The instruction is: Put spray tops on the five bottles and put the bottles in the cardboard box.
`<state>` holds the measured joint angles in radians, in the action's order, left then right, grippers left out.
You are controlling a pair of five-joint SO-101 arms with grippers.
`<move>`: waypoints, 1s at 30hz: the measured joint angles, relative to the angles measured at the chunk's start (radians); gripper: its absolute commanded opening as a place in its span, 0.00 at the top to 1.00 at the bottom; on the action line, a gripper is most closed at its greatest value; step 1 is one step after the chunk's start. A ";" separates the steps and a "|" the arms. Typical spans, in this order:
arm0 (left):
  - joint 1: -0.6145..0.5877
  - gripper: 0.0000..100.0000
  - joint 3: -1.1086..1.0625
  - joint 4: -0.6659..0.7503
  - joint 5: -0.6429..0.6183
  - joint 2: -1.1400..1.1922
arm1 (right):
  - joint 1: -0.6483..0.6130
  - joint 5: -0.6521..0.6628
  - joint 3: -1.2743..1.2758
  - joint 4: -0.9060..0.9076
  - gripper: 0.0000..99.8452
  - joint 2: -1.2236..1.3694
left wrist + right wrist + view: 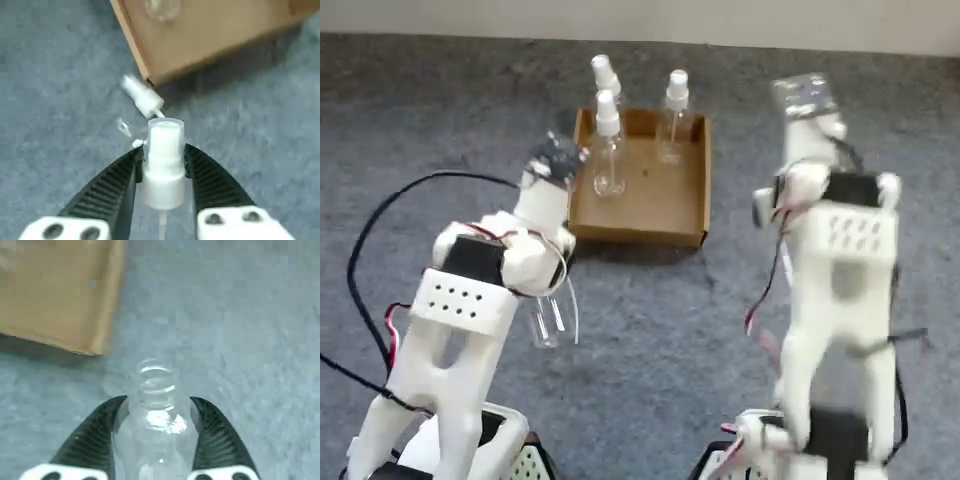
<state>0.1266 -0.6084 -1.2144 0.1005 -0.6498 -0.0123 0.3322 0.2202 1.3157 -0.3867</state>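
Left end effector (162, 152): pinching a white spray top (164, 165) by its sides, above the surface near the front corner of the cardboard box (210, 35). A thin dip tube trails from the top.
Right end effector (158, 402): closed around an uncapped clear bottle (155, 385), which is held off to one side of the box.
Loose spray top (142, 97): lying on its side, just beside the box corner.
Capped bottles (608, 150): three stand upright at the box, at least two of them inside it.
Risk, alignment: the neck is narrow, so the tube could miss it if either arm is slightly off.
Risk, grip: the smooth bottle could twist or slip when the top is pushed on.
Risk, clutter: a low pass could knock the loose top away.
Surface (650, 330): grey, carpet-like, with black cables along one side.
Room: a pale band runs behind the far edge.
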 measured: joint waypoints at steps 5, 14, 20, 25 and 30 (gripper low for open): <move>-0.104 1.00 0.160 -0.002 -0.115 0.000 | -0.253 -0.052 0.334 -0.124 1.00 -0.296; -0.227 1.00 0.322 -0.002 -0.342 -0.152 | -0.605 -0.135 0.488 -0.330 1.00 -0.391; -0.249 1.00 0.256 0.048 -0.370 -0.368 | -0.715 -0.040 0.623 -0.408 1.00 -0.397; -0.247 1.00 0.094 0.160 -0.471 -0.548 | -0.769 0.011 0.730 -0.563 1.00 -0.411; -0.304 1.00 -0.141 0.305 -0.663 -0.764 | -0.815 -0.064 0.852 -0.809 1.00 -0.476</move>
<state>-0.1772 -0.7495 -0.9091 -0.5623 -1.4139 -0.8270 0.2677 1.0717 0.5071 -0.8623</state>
